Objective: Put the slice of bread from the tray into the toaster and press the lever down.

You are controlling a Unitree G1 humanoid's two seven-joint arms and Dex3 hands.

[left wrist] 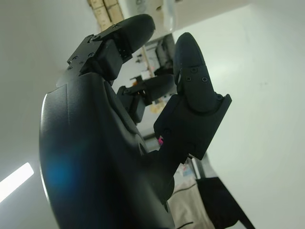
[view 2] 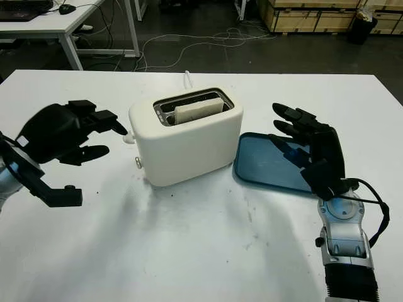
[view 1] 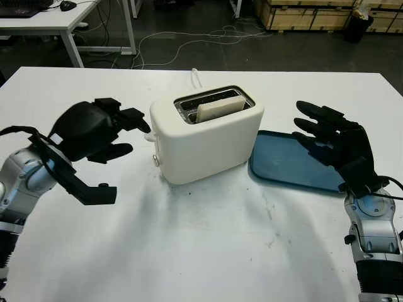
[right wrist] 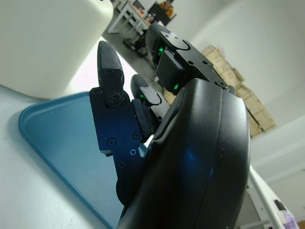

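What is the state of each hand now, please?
Left hand: open, holds nothing, beside the toaster near its lever.
Right hand: open, holds nothing, over the blue tray.

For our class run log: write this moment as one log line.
bread slice: in toaster slot, sticking up | tray: bare | left hand: open, beside lever end | right hand: open, above tray

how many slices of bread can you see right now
1. The slice of bread stands in the near slot of the toaster, its top edge showing above the rim. The blue tray beside it holds none. The far slot looks empty, though its depth is hidden.
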